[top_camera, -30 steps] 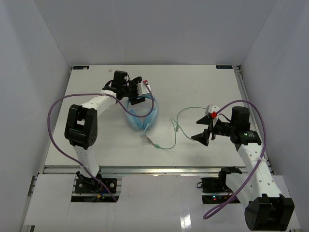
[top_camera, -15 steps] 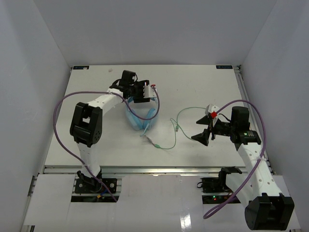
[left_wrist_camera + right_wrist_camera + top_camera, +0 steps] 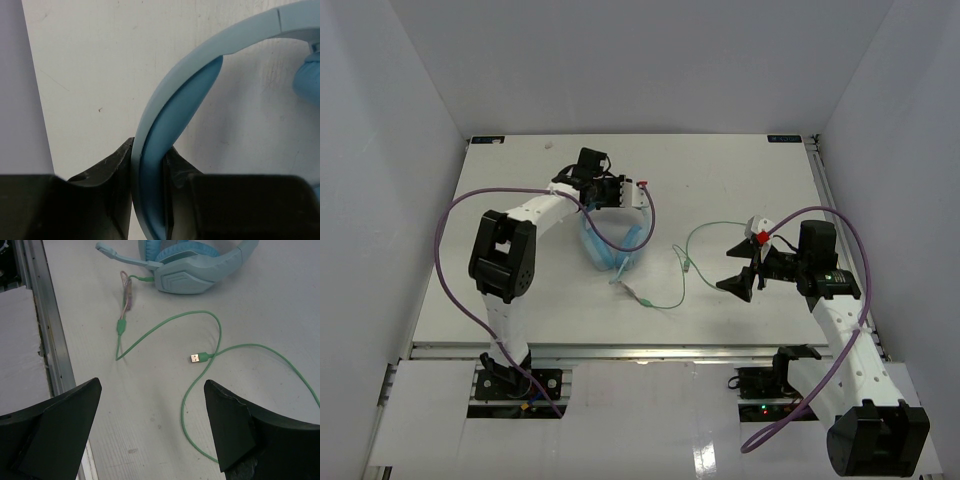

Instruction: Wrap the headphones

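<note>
The light blue headphones (image 3: pixel 608 248) lie at mid-table just near of my left gripper (image 3: pixel 632 197). In the left wrist view the left gripper (image 3: pixel 148 165) is shut on the curved headband (image 3: pixel 175 95), and one earcup (image 3: pixel 307 75) shows at the right edge. The pale-green cord (image 3: pixel 688 238) runs from the headphones in loose loops toward my right gripper (image 3: pixel 740 267). In the right wrist view the right gripper (image 3: pixel 152 385) is open and empty above the table. The cord (image 3: pixel 215 322), its USB plug (image 3: pixel 196 358), an earcup (image 3: pixel 187 277) and the microphone boom (image 3: pixel 120 255) lie ahead of it.
Thick purple robot cables (image 3: pixel 445 250) (image 3: pixel 860 262) loop beside each arm, and one crosses over the headphones. A metal rail (image 3: pixel 45 340) runs along the table's near edge (image 3: pixel 640 350). White walls enclose the table on three sides.
</note>
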{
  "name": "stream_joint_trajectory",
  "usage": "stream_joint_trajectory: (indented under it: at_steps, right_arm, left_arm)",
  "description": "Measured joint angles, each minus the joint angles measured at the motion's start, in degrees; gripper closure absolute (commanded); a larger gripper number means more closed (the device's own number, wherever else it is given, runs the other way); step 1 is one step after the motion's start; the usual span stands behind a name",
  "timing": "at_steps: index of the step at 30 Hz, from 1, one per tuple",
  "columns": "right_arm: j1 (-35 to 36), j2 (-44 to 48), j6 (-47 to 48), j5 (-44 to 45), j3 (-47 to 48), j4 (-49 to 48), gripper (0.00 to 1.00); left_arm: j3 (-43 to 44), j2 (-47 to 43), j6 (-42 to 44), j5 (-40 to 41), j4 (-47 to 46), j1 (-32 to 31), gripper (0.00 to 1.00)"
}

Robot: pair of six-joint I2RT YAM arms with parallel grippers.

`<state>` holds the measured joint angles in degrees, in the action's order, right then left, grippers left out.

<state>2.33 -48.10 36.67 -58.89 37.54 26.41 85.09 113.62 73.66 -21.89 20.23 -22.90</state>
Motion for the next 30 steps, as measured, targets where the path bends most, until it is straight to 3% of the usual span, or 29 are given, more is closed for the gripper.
stream_joint_trajectory:
  at_steps: [3, 6, 15, 25, 30]
  right_arm:
    - [0.0, 0.0, 0.0, 0.0, 0.0, 0.0, 0.10]
    - [0.0, 0.0, 0.0, 0.0, 0.0, 0.0, 0.10]
    - [0.0, 0.2, 0.0, 0.0, 0.0, 0.0, 0.10]
    - [0.0, -1.7, -0.6, 0.2, 0.2, 0.4, 0.05]
    - [0.5, -6.9, -0.9, 2.1, 5.7, 2.9, 0.03]
  left_arm:
    - [0.4, 0.0, 0.0, 0.3, 0.1, -0.5, 0.81]
    - [0.5, 0.0, 0.0, 0.4, 0.1, -0.8, 0.98]
    - [0.4, -0.1, -4.8, 1.3, -1.7, -0.9, 1.00]
    - [-5.0, -8.3, -33.4, 8.2, -8.6, 0.9, 1.00]
    - [-11.3, -16.1, -49.6, 12.3, -10.6, 2.6, 1.00]
